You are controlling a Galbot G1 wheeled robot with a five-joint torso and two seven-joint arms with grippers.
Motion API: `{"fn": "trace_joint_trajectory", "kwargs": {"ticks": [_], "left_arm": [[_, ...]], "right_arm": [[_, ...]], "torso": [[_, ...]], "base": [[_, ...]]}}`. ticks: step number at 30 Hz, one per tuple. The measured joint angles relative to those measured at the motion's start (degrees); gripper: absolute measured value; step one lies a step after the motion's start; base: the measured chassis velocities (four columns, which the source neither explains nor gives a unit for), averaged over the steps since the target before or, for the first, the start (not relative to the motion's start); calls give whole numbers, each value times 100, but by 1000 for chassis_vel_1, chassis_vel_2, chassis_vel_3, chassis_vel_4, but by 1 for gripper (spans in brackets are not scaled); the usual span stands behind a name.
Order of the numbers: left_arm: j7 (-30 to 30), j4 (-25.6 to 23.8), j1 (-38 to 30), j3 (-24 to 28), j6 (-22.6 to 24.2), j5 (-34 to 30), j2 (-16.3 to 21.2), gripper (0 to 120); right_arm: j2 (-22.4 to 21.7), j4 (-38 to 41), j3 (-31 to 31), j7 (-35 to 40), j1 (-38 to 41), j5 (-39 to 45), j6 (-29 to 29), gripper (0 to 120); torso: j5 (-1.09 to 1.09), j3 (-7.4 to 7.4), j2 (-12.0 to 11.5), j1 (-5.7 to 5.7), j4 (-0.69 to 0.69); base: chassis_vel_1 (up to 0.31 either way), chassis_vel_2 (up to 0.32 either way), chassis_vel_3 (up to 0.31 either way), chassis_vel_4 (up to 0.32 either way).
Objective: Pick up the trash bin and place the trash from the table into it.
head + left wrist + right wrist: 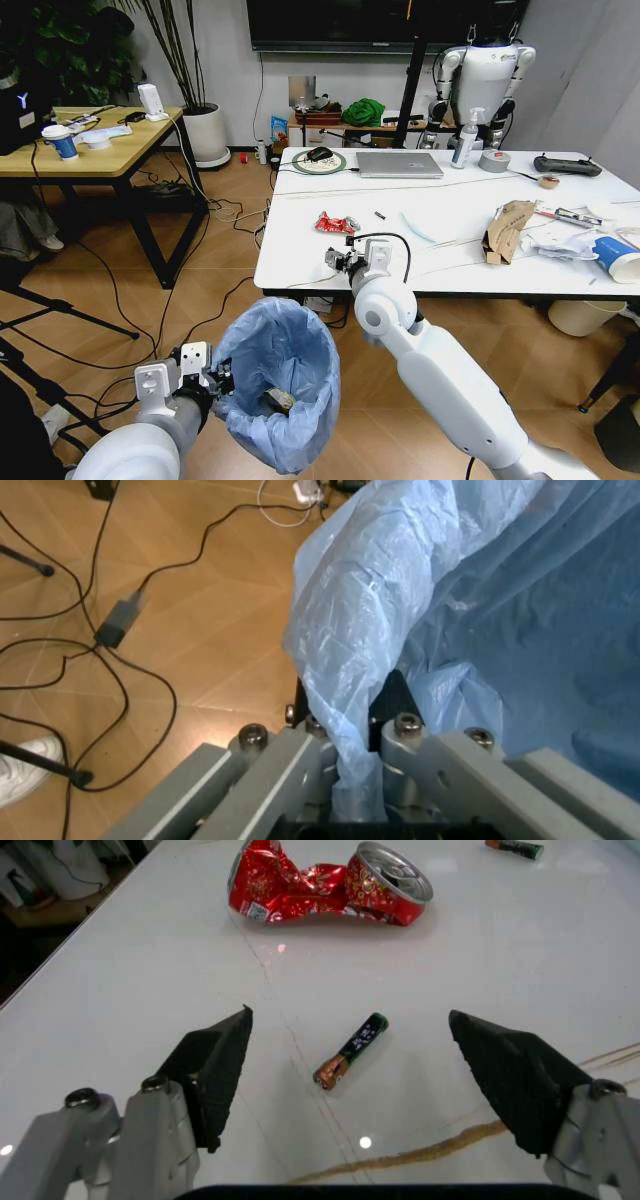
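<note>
From the head camera, the left gripper [212, 377] holds the trash bin [280, 385] by its rim, low beside the near edge of the tabletop [450, 235]. The right gripper [345, 262] reaches over that near edge, close to a crushed red can [336, 224]. Torn cardboard [507, 230] and a paper cup [612, 256] lie further right.

In the left wrist view, the fingers [395, 705] are clamped tight on the bin's blue bag [380, 615].

In the right wrist view, the fingers [220, 1061] are spread wide, empty, on either side of a small battery [350, 1051] lying on the tabletop; the can [330, 889] lies beyond.
</note>
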Motion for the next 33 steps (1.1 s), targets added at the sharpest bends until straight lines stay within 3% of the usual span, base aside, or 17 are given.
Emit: {"fn": "trace_joint_trajectory", "kwargs": {"ticks": [15, 33], "left_arm": [[4, 0, -27, -11, 0, -8, 1, 0], [27, 0, -84, -12, 0, -19, -7, 0]], "right_arm": [[13, -78, -125, -25, 22, -13, 4, 50], [-34, -106, -112, -37, -32, -22, 7, 45]], "torso": [[0, 0, 0, 0, 0], [0, 0, 0, -1, 0]], "base": [[0, 0, 0, 0], [0, 0, 0, 0]]}}
